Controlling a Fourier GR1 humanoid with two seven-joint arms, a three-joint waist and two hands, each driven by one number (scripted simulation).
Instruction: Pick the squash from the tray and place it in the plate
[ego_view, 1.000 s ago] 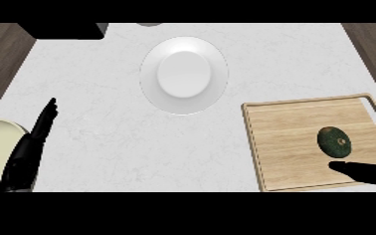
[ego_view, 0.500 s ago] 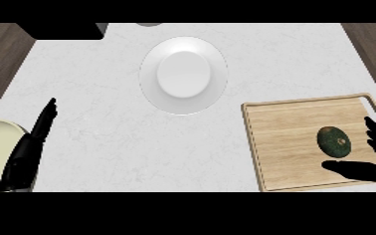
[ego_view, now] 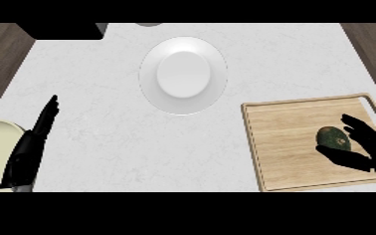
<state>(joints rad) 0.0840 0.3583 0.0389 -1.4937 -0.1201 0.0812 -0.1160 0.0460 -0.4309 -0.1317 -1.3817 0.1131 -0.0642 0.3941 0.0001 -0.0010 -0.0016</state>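
**Right hand at the squash, on the tray**

Squash (ego_view: 332, 138): dark green, rounded, lying on the wooden tray (ego_view: 283, 144) toward its right side. Tray sits at the counter's right, lower part of the head view.

Right hand (ego_view: 354, 152): comes in from the right edge, over the tray. Fingers sit above and to the right of the squash, thumb below it, so the squash lies in the gap between them. Fingers look partly curled around it; whether they actually touch the skin is hard to tell from this angle, black on dark green. Squash appears to rest on the tray.

Plate (ego_view: 183, 74): white, round, on the counter (ego_view: 103, 104) up and left of the tray, well apart from it.

Left hand (ego_view: 40, 127): at the left edge, fingers straight and pointing up, resting, holding nothing.
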